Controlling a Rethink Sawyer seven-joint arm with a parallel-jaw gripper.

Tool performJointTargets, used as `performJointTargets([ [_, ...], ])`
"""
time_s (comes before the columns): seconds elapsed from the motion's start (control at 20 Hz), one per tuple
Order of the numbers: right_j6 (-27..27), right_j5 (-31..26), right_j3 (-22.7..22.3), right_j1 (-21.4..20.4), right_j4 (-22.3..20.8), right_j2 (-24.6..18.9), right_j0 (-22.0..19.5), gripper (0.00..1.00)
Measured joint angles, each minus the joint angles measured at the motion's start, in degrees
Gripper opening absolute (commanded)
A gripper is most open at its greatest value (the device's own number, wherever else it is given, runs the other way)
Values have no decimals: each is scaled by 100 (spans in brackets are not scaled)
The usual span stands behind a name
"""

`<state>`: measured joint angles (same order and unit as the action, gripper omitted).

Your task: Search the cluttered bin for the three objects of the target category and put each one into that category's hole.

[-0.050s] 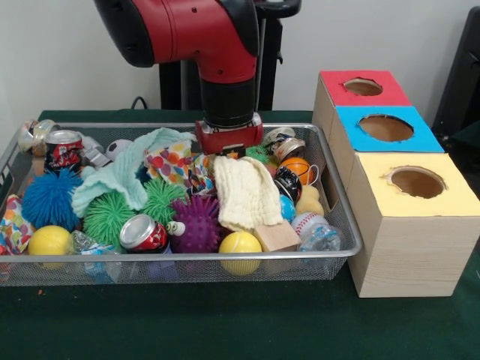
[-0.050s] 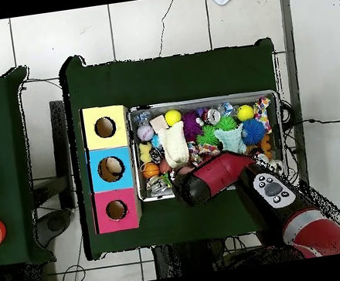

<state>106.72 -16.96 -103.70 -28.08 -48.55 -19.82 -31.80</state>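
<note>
Reaching down into the silver wire-mesh bin point(image 1: 341, 225), the red and black arm has its gripper point(image 1: 229, 150) low among the clutter at the tray's back middle, just above the cream knitted cloth point(image 1: 244, 191). Whether the fingers are spread or closed, or hold anything, cannot be told: they are buried behind the cloth in the front view and covered by the arm from overhead.

The target category is not shown, so the judgement is cautious. Likely candidates sit around the wrist: an orange and black ball point(image 1: 296, 166) at about three o'clock from it, a multicoloured spotted fabric piece point(image 1: 171, 161) at nine o'clock, a purple spiky ball point(image 1: 196, 223) at seven o'clock.

Doing this step well probably means closing on one item only, keeping the cloth out of the pinch, then lifting straight up before travelling toward the wooden box with red, blue and yellow holed tops point(image 1: 409, 247), which stands beside the bin at three o'clock.
</note>
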Motion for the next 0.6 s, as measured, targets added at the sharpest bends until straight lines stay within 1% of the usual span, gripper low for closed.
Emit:
performJointTargets([
  [0.4, 0, -3, 5, -77, -1, 98, 133, 0],
  [0.6, 0, -192, -62, -306, 119, 90, 123, 0],
])
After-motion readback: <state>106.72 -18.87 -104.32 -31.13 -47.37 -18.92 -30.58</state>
